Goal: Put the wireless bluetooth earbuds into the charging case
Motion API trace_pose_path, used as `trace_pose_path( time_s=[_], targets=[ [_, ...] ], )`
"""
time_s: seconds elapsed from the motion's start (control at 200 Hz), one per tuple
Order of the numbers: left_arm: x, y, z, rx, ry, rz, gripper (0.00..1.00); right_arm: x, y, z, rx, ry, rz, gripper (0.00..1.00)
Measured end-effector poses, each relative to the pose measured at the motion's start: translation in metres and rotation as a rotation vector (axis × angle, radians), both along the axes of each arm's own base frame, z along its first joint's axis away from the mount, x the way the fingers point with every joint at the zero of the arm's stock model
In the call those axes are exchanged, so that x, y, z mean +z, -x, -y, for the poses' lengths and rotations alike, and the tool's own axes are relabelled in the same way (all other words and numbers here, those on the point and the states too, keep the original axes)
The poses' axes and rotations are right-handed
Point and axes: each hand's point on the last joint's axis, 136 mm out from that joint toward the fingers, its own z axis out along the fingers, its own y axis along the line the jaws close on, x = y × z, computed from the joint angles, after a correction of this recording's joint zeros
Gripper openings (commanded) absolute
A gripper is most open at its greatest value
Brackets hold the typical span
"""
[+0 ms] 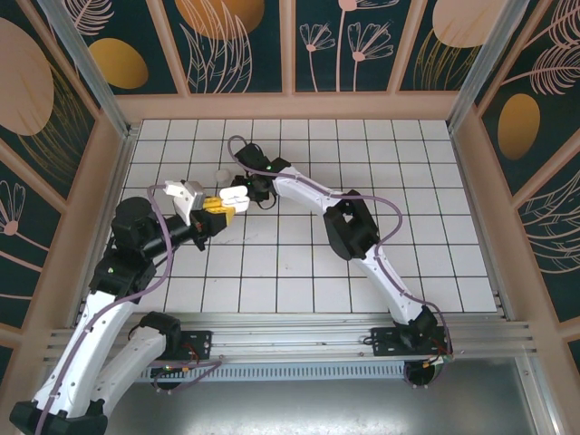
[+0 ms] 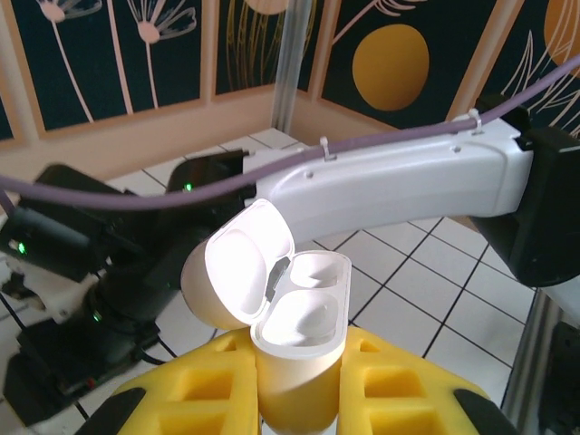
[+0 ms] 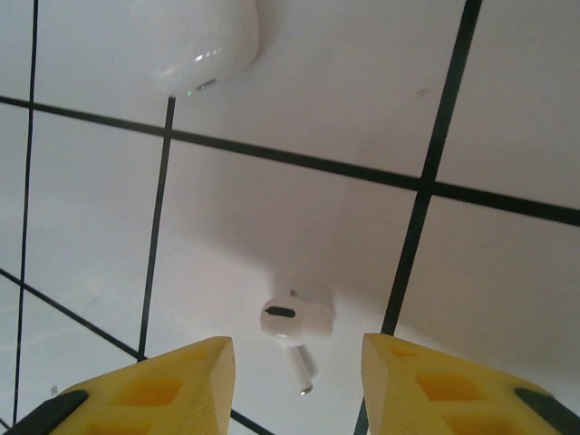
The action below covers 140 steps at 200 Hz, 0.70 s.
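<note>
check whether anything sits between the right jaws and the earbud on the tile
Nothing visible does. The earbud lies alone on bare tile, framed by the open right jaws. A white case sits beyond, across a tile line.

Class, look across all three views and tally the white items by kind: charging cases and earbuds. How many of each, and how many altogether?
Cases: 2, the open case in the left gripper and the closed case on the table.
Earbuds: 1, the earbud on the table.
Total: 3
</note>
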Motion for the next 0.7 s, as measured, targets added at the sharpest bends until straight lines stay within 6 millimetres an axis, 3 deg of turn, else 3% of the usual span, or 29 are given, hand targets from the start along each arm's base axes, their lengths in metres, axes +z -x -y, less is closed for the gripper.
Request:
trace_pose_path(
  time_s=[0.265,0.495,0.701],
  targets=[
    [-0.006,0.001,0.000,0.000,0.012,-0.025,0.00,0.000,-0.007,0.000,-0.024,0.018,0.036,0.42],
    [-0.011,0.001,0.000,0.001,0.010,-0.031,0.00,-0.018,0.001,-0.007,-0.014,0.048,0.034,0.42],
    [-0.014,0.002,0.000,0.001,0.008,-0.035,0.00,-0.018,0.001,-0.012,-0.017,0.051,0.058,0.41]
  ],
)
